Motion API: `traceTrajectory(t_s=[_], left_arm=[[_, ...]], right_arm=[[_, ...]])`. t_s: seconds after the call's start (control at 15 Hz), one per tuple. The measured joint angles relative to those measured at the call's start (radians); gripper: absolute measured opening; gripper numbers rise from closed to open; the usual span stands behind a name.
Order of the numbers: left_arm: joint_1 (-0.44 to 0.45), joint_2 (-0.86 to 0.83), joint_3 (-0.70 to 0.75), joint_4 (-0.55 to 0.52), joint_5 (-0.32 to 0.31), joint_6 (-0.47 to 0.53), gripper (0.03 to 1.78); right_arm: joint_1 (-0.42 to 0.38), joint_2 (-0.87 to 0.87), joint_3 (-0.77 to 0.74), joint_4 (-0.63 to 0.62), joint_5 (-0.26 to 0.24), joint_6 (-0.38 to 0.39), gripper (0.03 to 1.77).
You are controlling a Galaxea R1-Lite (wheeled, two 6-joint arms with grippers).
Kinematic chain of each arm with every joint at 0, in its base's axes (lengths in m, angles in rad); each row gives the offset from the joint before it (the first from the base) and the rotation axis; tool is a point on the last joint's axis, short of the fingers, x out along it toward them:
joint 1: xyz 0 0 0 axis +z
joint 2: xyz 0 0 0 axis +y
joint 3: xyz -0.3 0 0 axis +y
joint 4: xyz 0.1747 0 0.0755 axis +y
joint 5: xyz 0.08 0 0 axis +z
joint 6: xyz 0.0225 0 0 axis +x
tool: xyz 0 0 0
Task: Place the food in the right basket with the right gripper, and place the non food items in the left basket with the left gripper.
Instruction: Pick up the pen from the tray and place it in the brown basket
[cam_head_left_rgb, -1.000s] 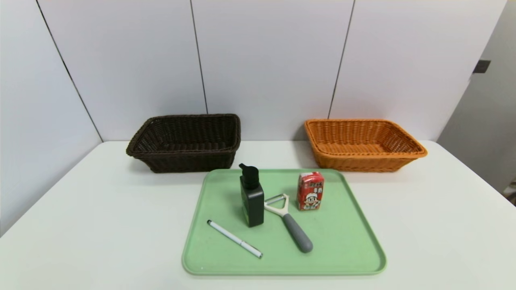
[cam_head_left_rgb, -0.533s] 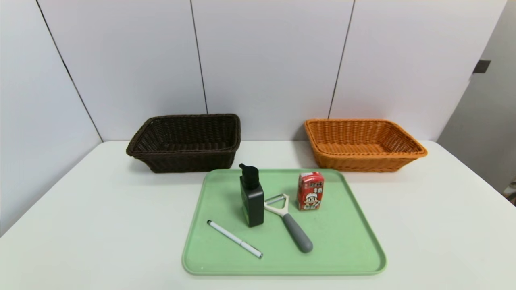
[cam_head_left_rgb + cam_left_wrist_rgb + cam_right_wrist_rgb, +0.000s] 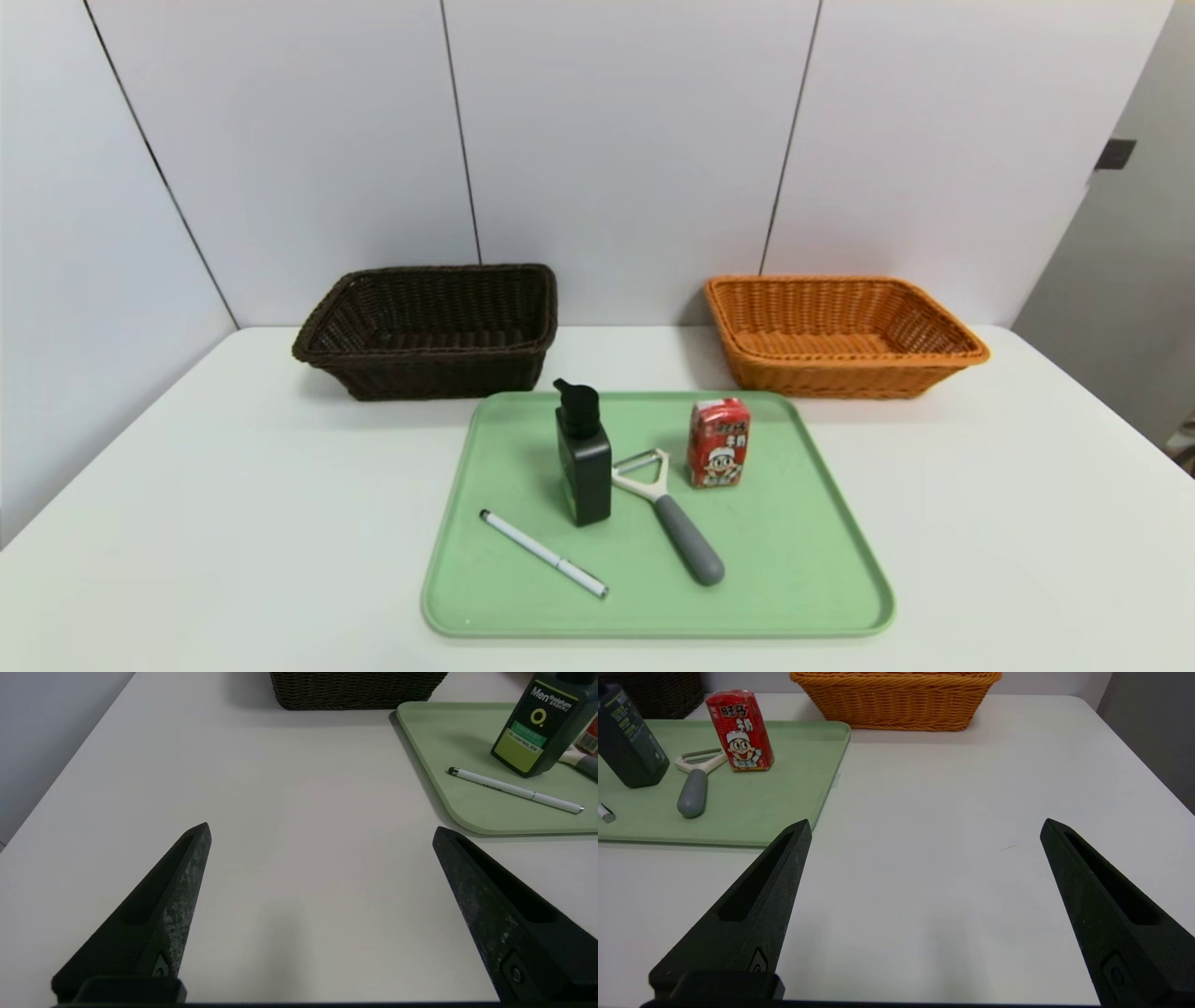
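- A white bench (image 3: 233, 523) stands against pale wall panels, and across the head view nothing on it has shifted from a second ago: every item lies where it lay.
- The left claw (image 3: 322, 835) hovers over bare bench beside the green tray (image 3: 472, 812), its two black fingers spread wide and gripping nothing.
- The right claw (image 3: 924, 830) hangs over bare bench on the tray's other side, likewise spread wide and empty; neither claw shows in the head view.
- Out from the left claw: the white pen (image 3: 543, 553) lies flat near the tray's front, the black pump bottle (image 3: 583, 455) stands upright behind it, and the peeler (image 3: 668, 516) lies just beside the bottle.
- Out from the right claw: the red carton (image 3: 719, 442) stands upright at the tray's rear, near the peeler's head but apart from it.
- The dark brown basket (image 3: 429, 329) sits behind the tray to the left, the orange basket (image 3: 840, 334) to the right; both look empty.
- With no object moved, sorting appears not yet begun: all four items await pickup.
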Motion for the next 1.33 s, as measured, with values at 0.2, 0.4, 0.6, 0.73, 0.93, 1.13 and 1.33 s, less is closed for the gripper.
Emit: traceTrajectory(t_s=[0.2,0.4,0.6,0.73,0.93,1.13,1.33], left_arm=[[0.000,0.161,-0.116,0.027,-0.019,-0.017,1.69],[0.000,0.359,-0.243,0.031,-0.044,-0.019,1.69],[0.000,0.551,-0.383,0.031,-0.079,-0.017,1.69],[0.000,0.650,-0.459,0.027,-0.129,-0.014,1.69],[-0.005,0.771,-0.511,-0.002,-0.200,0.013,1.69],[-0.026,0.874,-0.520,-0.016,-0.224,0.107,1.69],[-0.098,0.974,-0.543,-0.066,-0.235,0.114,1.69]], right_arm=[[0.015,0.150,-0.103,0.012,0.001,0.013,1.69],[0.024,0.363,-0.234,0.020,0.005,0.026,1.69],[0.029,0.595,-0.380,0.022,0.008,0.027,1.69],[0.035,0.732,-0.450,0.017,0.013,0.024,1.69],[0.040,0.891,-0.527,0.017,0.010,-0.004,1.69],[0.043,0.988,-0.574,0.030,0.006,-0.011,1.69],[0.044,1.050,-0.593,0.030,0.015,-0.011,1.69]])
